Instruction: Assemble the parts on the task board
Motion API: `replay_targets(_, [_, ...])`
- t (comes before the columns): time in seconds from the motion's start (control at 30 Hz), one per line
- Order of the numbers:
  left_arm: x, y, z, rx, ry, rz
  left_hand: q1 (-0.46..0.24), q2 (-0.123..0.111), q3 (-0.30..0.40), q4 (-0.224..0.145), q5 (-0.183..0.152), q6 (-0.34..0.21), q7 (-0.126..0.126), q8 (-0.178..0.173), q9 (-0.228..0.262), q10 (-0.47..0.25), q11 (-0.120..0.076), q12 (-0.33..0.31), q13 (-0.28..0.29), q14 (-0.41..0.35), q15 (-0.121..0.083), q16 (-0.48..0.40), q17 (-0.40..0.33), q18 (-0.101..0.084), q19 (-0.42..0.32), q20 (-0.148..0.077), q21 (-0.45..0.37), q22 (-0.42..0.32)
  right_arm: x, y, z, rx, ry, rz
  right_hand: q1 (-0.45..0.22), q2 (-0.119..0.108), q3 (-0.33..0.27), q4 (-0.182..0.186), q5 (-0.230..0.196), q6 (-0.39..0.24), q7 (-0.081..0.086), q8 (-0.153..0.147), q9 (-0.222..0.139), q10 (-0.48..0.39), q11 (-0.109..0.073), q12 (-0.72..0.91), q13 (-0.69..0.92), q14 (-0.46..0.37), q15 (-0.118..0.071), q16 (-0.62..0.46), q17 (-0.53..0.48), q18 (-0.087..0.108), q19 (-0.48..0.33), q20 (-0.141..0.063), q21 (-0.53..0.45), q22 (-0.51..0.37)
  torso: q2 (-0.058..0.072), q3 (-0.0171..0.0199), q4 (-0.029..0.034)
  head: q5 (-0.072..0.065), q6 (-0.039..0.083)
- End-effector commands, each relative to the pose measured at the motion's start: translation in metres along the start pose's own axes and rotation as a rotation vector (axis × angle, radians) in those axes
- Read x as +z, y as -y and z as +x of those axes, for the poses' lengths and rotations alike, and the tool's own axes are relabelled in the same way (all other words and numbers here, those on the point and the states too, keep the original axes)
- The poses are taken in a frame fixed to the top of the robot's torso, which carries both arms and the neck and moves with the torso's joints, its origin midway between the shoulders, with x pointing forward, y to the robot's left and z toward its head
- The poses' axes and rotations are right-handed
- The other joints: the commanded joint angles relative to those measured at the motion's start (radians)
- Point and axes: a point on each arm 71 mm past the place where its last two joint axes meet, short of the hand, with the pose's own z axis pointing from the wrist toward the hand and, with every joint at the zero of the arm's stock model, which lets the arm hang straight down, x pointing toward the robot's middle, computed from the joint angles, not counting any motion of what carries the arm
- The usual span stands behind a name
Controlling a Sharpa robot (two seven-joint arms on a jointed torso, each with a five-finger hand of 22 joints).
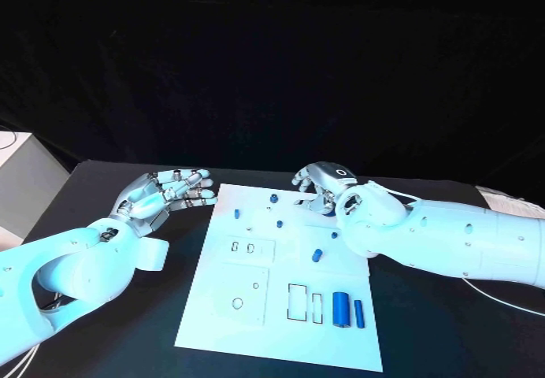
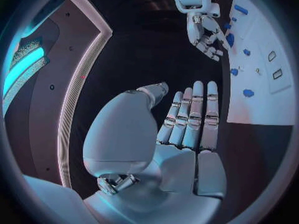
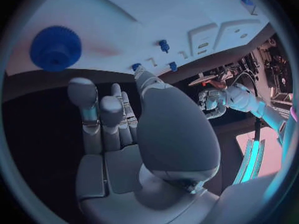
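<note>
The white task board (image 1: 261, 331) lies in the middle of the black table. Two blue cylinders (image 1: 341, 307) lie side by side near its front right corner. Small blue parts sit further back, one (image 1: 316, 254) mid-board and another (image 1: 238, 213) near the far left. My left hand (image 1: 170, 193) hovers just off the board's far left corner, fingers spread, holding nothing. My right hand (image 1: 329, 189) is over the board's far edge with nothing between its fingers (image 3: 99, 119). A blue gear (image 3: 56, 47) stands on the board (image 3: 156, 15) just beyond those fingers. The left wrist view shows the right hand (image 2: 202, 30) pointing down at the board (image 2: 261, 104).
A white box (image 1: 23, 181) stands at the table's left edge. A thin cable (image 1: 500, 299) trails under my right arm. The board has rectangular recesses (image 1: 298, 303) beside the cylinders and two small slots (image 1: 243, 247) on its left half.
</note>
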Motion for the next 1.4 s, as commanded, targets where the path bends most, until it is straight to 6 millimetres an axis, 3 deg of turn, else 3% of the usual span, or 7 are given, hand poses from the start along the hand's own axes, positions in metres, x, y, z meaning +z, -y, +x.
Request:
replay_targets(0.03, [0.0,0.001,0.002,-0.015,-0.016,0.005,-0.003,-0.002,0.004,-0.002,-0.005,-0.002,0.015,-0.004,-0.002,0.003,0.001,-0.003,0.0,-0.009,0.0,0.003,0.001,0.013,-0.006,0.003,0.004,-0.001,-0.007,0.01,-0.001,0.164,-0.048,0.032,0.028,0.001,0.024,-0.019,0.01,0.014,-0.012,0.009,0.003,0.17,-0.031,0.109,0.058,0.037,-0.02,0.084,0.141,-0.027,0.034,-0.012,0.091,0.101,0.0,0.0023,-0.0085,-0.003,0.007])
replay_targets(0.1, [0.0,0.001,0.002,-0.015,-0.016,0.005,-0.003,-0.002,0.004,-0.002,-0.005,-0.002,0.015,-0.004,-0.002,0.003,0.001,-0.003,0.0,-0.009,0.0,0.003,0.001,0.013,-0.006,0.003,0.004,-0.001,-0.013,0.023,-0.005,0.202,-0.072,0.057,0.02,-0.018,0.035,-0.017,0.014,0.021,-0.018,0.019,0.006,0.165,-0.04,0.237,0.178,0.039,-0.03,0.108,0.177,-0.033,0.04,-0.03,0.118,0.132,0.002,0.005,-0.013,-0.005,0.007])
replay_targets(0.13, [0.0,0.001,0.002,-0.015,-0.016,0.005,-0.003,-0.001,0.004,-0.002,-0.005,-0.002,0.015,-0.004,-0.002,0.004,0.001,-0.004,0.0,-0.009,0.0,0.004,0.002,0.013,-0.006,0.003,0.004,-0.001,-0.016,0.028,-0.006,0.211,-0.08,0.066,0.003,-0.037,0.022,-0.017,0.044,0.009,-0.016,0.021,0.007,0.235,-0.036,0.655,0.622,0.058,-0.023,0.159,0.271,-0.043,0.051,-0.03,0.162,0.185,0.002,0.0065,-0.0148,-0.007,0.009])
replay_targets(0.27, [0.001,0.001,0.002,-0.017,-0.018,0.004,-0.003,-0.001,0.004,-0.002,-0.005,-0.002,0.015,-0.004,-0.002,0.004,0.001,-0.004,0.0,-0.009,0.0,0.004,0.002,0.013,-0.006,0.003,0.004,-0.001,-0.025,0.045,-0.011,0.217,-0.1,0.103,-0.013,-0.005,-0.056,0.0,0.086,-0.033,0.004,0.068,0.023,0.308,-0.016,1.216,1.261,0.109,-0.004,0.317,0.572,-0.072,0.096,-0.01,0.326,0.372,0.003,0.0095,-0.0168,-0.01,0.009])
replay_targets(0.57, [0.002,0.0,0.003,-0.019,-0.023,0.003,-0.003,-0.001,0.004,-0.002,-0.005,-0.002,0.015,-0.004,-0.002,0.004,0.001,-0.004,0.0,-0.009,0.0,0.004,0.002,0.013,-0.006,0.003,0.004,-0.001,-0.032,0.064,-0.013,0.179,-0.139,0.157,-0.044,0.013,-0.126,0.003,0.095,-0.069,0.017,0.111,0.028,0.459,0.001,1.364,1.472,0.147,0.012,0.394,0.758,-0.112,0.153,0.012,0.507,0.578,0.007,0.0105,-0.0198,-0.021,0.011])
replay_targets(0.93, [0.004,-0.001,0.004,-0.021,-0.027,0.0,-0.002,-0.001,0.005,-0.003,-0.005,-0.002,0.014,-0.004,-0.002,0.005,0.001,-0.004,0.0,-0.01,-0.001,0.005,0.003,0.013,-0.006,0.003,0.005,-0.001,-0.025,0.064,-0.006,0.156,-0.157,0.19,-0.047,0.021,-0.13,0.003,0.111,-0.076,0.02,0.118,0.028,0.459,0.004,1.364,1.472,0.147,0.016,0.394,0.758,-0.116,0.159,0.016,0.525,0.599,0.003,0.0077,-0.0101,-0.031,0.006])
replay_targets(1.4, [0.004,-0.002,0.003,-0.02,-0.024,-0.001,-0.002,-0.001,0.005,-0.003,-0.005,-0.002,0.014,-0.004,-0.002,0.005,0.001,-0.004,0.0,-0.01,-0.001,0.005,0.003,0.013,-0.006,0.003,0.005,-0.001,-0.019,0.069,-0.001,0.142,-0.164,0.214,-0.048,0.029,-0.126,0.003,0.124,-0.073,0.02,0.125,0.028,0.459,0.004,1.364,1.472,0.147,0.017,0.394,0.758,-0.118,0.163,0.018,0.535,0.61,0.003,0.008,-0.0136,-0.029,0.0])
